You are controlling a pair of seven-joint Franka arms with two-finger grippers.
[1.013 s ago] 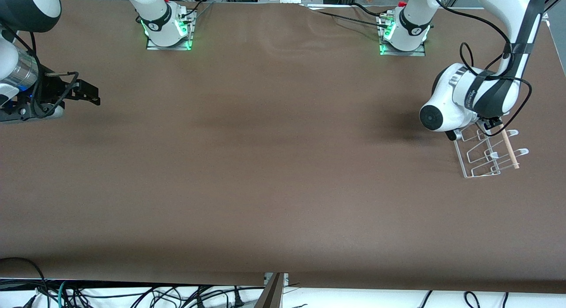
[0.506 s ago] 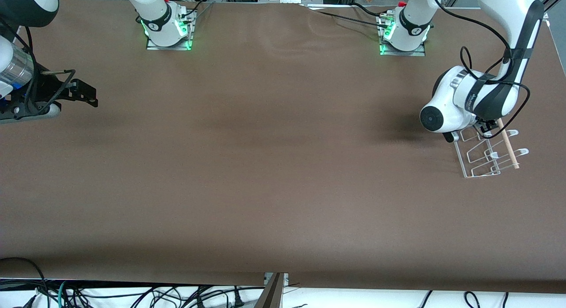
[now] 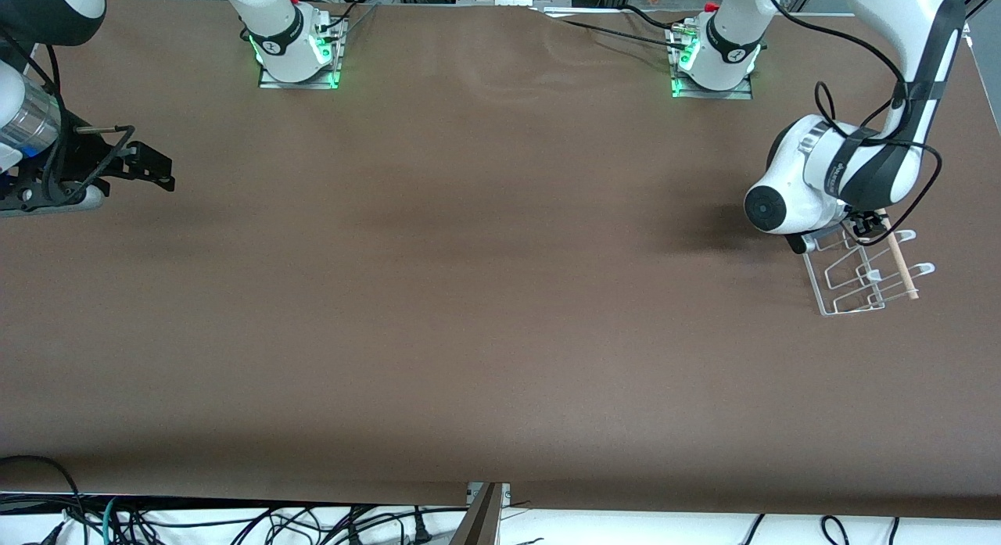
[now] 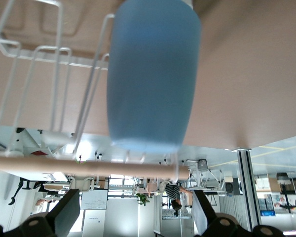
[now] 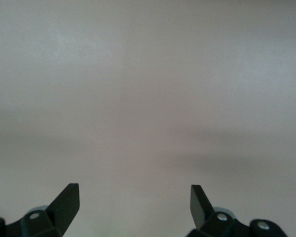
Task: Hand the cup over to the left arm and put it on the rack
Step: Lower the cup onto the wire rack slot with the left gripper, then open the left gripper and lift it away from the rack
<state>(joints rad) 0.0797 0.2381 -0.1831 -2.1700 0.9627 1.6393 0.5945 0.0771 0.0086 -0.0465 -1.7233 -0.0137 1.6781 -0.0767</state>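
Left wrist view showed the light-blue tapered plastic cup [image 4: 153, 74] sitting on the white wire rack [image 4: 49, 89], left gripper [image 4: 135, 212] spread open, clear of it. Placing looked done; retreat next. Right gripper [image 5: 134, 200] waited open over bare table. Front view hid the cup.

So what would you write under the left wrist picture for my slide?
The blue cup sits against the white wire rack, with the left pincer open and clear of it.

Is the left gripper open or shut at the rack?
Open: in the left wrist view the left gripper has fingers spread wide, clear of the cup at the rack.
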